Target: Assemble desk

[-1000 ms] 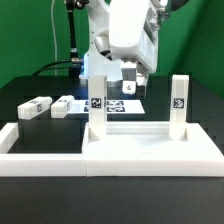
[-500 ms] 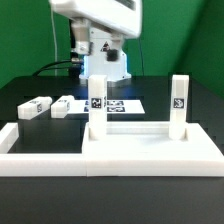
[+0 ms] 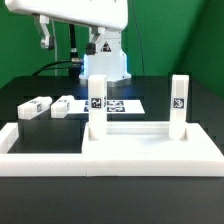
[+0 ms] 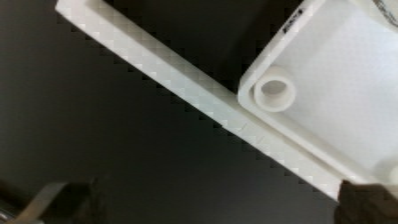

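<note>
Desk top [image 3: 150, 148]: 1, at 6 o'clock in the exterior view.

Legs: 4. 2 stand upright on the desk top, 1 at its 11 o'clock corner [image 3: 98, 112] and 1 at its 1 o'clock corner [image 3: 178, 118]. 2 lie on the table at 9 o'clock, side by side [image 3: 35, 107] [image 3: 65, 104].

Leg tags [image 3: 178, 102]: at least 7, 2 on most legs.

Marker board [image 3: 128, 104]: 1, at 12 o'clock from the desk top; its tags are too small to count.

Screw hole [image 4: 272, 93]: 1 in the wrist view.

Border bar [image 4: 160, 75]: 1 in the wrist view.

Robot arm [image 3: 100, 15]: 1.
</note>
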You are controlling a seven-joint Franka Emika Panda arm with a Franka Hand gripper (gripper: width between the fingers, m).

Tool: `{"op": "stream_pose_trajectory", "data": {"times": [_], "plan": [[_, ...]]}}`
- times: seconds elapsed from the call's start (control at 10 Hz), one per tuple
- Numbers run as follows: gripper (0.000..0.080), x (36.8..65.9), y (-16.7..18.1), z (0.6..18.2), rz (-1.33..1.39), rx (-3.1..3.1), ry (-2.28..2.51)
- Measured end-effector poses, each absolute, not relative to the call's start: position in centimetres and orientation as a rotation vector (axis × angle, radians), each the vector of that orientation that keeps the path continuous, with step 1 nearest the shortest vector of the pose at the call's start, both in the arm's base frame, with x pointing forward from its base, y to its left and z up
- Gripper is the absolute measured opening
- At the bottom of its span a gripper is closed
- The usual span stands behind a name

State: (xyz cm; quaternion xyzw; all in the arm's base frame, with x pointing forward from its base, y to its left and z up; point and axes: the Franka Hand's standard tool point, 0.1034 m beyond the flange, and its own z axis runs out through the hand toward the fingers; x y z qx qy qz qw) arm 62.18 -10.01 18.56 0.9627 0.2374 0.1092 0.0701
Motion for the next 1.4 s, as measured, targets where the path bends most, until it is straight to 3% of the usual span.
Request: {"op": "stream_pose_trajectory", "data": {"times": [0.1,0.4,0.5,0.7,1.0,1.2,1.3,1.4], "plan": [[0.0649,61.9,-10.2,18.3,0.329,2.922,0.647],[0.0649,54.9,-13.8,14.0,0.196,3.084,0.218],[0.0649,53.4,-15.0,13.3,0.114,3.131,0.047],[0.0649,54.9,-16.2,13.9,0.1,3.135,-0.181],[0.0649,53.9,-15.9,13.3,0.037,3.153,-0.196],[0.0649,50.5,-17.8,11.8,-0.099,3.182,-0.306],[0.0649,47.4,-17.8,11.2,-0.367,3.221,-0.361],[0.0649,46.7,-18.3,10.7,-0.512,3.223,-0.408]]}}
